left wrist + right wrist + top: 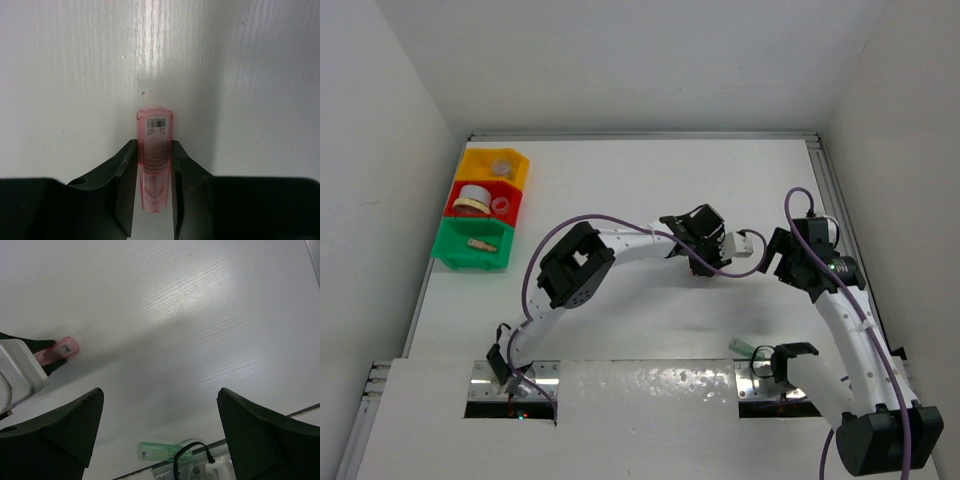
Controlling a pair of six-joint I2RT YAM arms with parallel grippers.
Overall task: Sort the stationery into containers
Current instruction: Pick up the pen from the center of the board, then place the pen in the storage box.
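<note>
No word or number can be read in full. The one clear marking is a white label [156, 125] on the pink capsule-shaped piece [155, 165], stuck at its 12 o'clock end in the left wrist view. It carries a black barcode along its top edge, with a few lines of tiny dark print beneath, too small to read. In the right wrist view, at 6 o'clock, the green capsule-shaped piece [162, 451] bears a small pale label [145, 453] toward its 9 o'clock end. Dark marks show on it, but they are blurred beyond reading.
</note>
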